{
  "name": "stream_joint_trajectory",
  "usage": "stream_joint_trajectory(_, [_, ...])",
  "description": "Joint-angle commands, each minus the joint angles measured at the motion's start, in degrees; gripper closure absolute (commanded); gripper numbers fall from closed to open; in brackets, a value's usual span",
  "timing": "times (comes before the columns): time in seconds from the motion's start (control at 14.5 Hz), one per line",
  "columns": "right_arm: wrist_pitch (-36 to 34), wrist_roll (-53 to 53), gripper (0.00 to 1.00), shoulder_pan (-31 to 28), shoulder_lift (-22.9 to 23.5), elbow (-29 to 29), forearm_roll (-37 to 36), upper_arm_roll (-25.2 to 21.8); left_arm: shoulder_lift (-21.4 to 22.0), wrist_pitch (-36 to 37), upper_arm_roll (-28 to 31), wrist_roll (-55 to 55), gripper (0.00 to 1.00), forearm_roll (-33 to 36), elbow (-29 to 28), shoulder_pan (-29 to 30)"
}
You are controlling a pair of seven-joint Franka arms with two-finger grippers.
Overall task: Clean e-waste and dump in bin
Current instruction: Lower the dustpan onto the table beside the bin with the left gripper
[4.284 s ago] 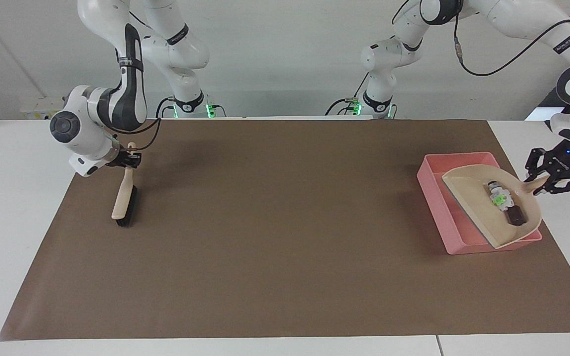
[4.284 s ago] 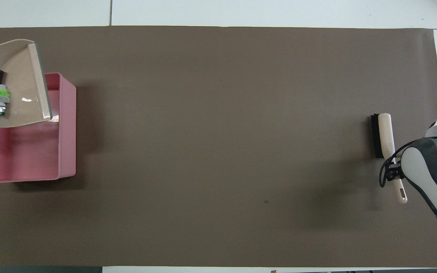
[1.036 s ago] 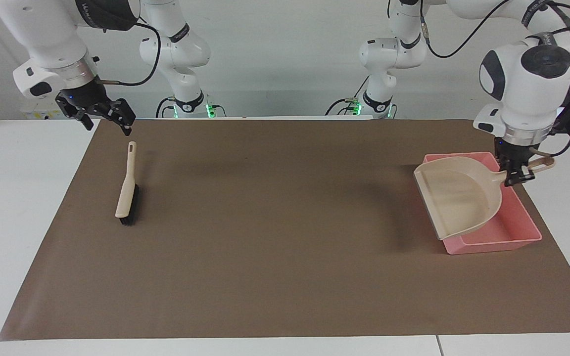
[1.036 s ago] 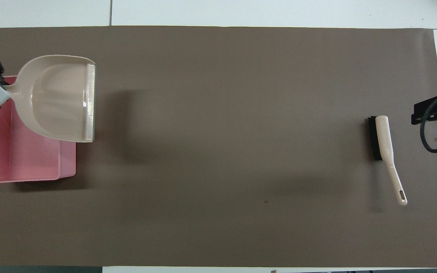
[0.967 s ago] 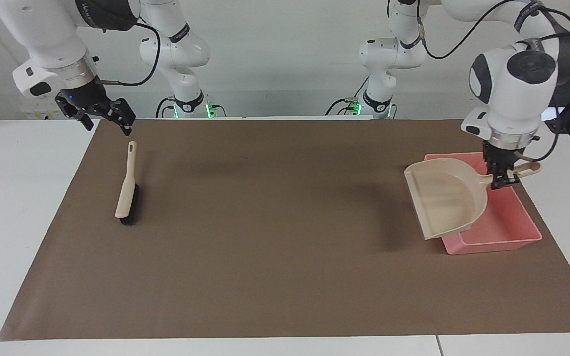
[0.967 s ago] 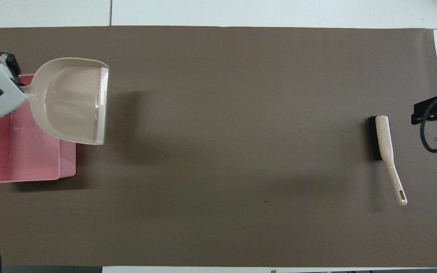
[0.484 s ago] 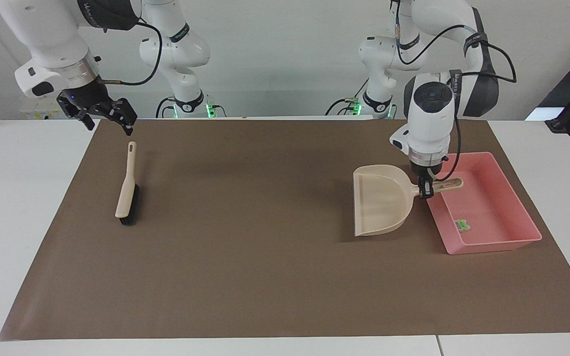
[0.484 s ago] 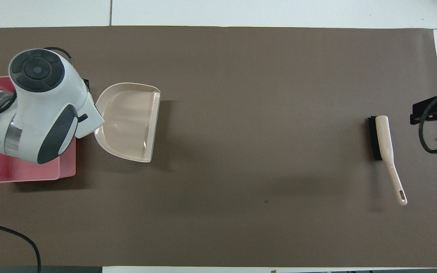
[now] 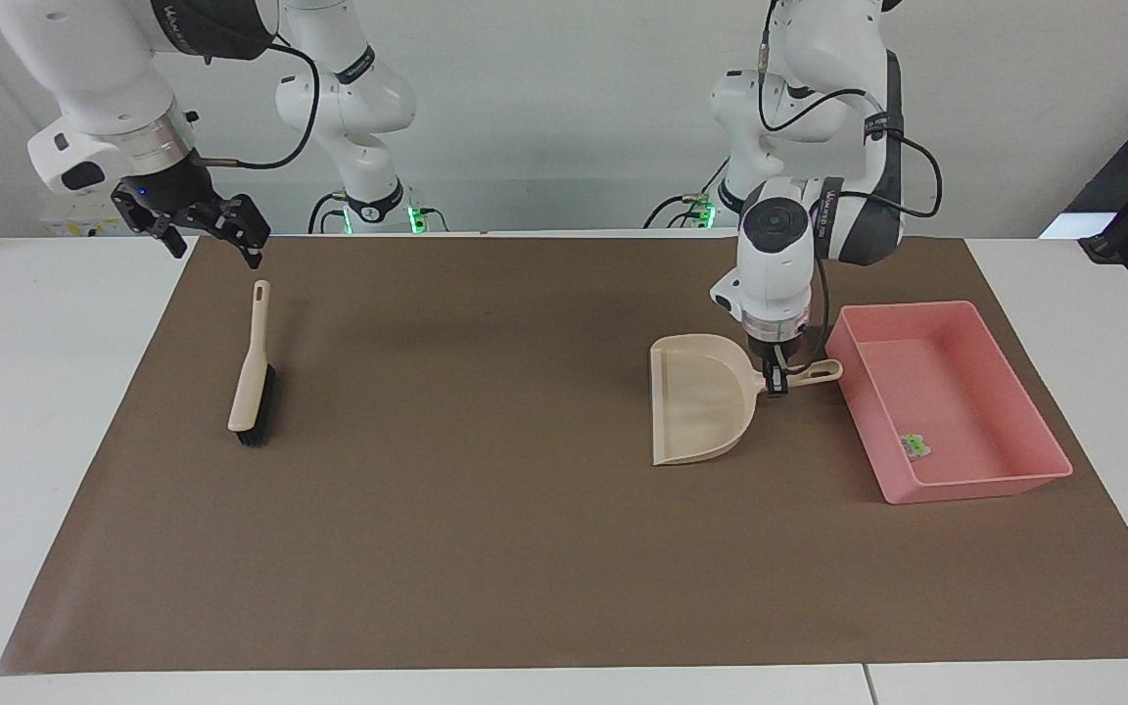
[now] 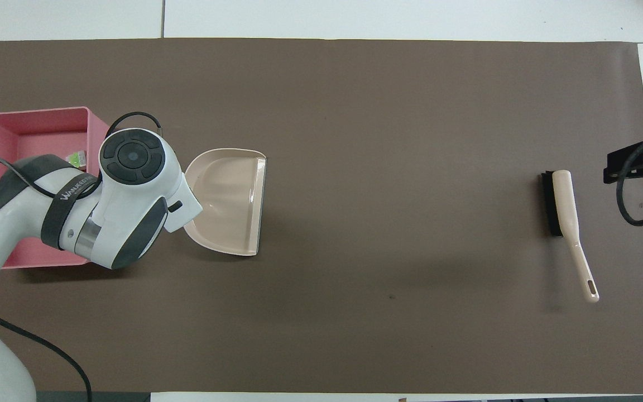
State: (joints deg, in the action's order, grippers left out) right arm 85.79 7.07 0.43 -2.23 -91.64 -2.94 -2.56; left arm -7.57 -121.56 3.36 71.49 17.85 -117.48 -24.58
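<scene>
My left gripper (image 9: 777, 378) is shut on the handle of the beige dustpan (image 9: 701, 411), which lies empty and low at the brown mat beside the pink bin (image 9: 980, 487), toward the table's middle. I cannot tell whether the pan touches the mat. A white piece of e-waste with a green patch (image 9: 914, 446) lies in the bin; it also shows in the overhead view (image 10: 78, 160). The dark block is hidden. In the overhead view my left arm covers part of the bin (image 10: 31, 111) and the dustpan (image 10: 226, 201). My right gripper (image 9: 202, 230) waits open and empty above the mat's edge.
A beige hand brush with black bristles (image 9: 251, 377) lies on the mat at the right arm's end, just under the right gripper; it also shows in the overhead view (image 10: 561, 204). The brown mat (image 9: 486, 509) covers most of the white table.
My left arm has carried the emptied dustpan off the bin toward the table's middle and lowered it. The green-patched piece now shows in the bin. The right arm has risen.
</scene>
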Motion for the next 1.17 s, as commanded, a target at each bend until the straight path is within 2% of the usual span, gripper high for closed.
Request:
stream_joint_trajectory(0.0, [-0.36, 0.31, 0.00, 0.18, -0.67, -0.56, 0.92, -0.26, 1.77, -4.03, 0.77, -0.21, 0.97, -0.80, -4.24, -2.13])
stream_joint_trajectory(0.35, [-0.36, 0.31, 0.00, 0.10, -0.67, -0.56, 1.01, -0.26, 1.86, -6.41, 0.85, -0.03, 0.95, -0.80, -5.83, -3.28])
stream_joint_trajectory(0.55, [-0.36, 0.31, 0.00, 0.18, -0.67, -0.56, 1.01, -0.26, 1.86, -5.71, 0.85, -0.03, 0.75, -0.80, -5.74, -3.11])
stream_joint_trajectory(0.62, [-0.36, 0.31, 0.00, 0.10, -0.67, -0.56, 1.01, -0.26, 1.77, -5.45, 0.85, 0.40, 0.48, -0.80, -5.30, -2.93])
stream_joint_trajectory(0.69, [-0.36, 0.31, 0.00, 0.10, -0.67, -0.56, 1.01, -0.26, 1.68, -4.84, 0.85, 0.67, 0.00, -0.80, -4.95, -2.58])
stream_joint_trajectory(0.97, [-0.01, 0.31, 0.00, 0.10, -0.67, -0.56, 1.09, -0.26, 2.12, -3.43, 0.85, 0.58, 0.00, -0.89, -3.02, -0.04])
stream_joint_trajectory(1.11, [1.48, 0.49, 0.00, 0.10, -0.58, -0.48, 1.45, -0.26, 2.30, 0.33, 0.94, 0.50, 0.00, -0.89, -1.01, 1.72])
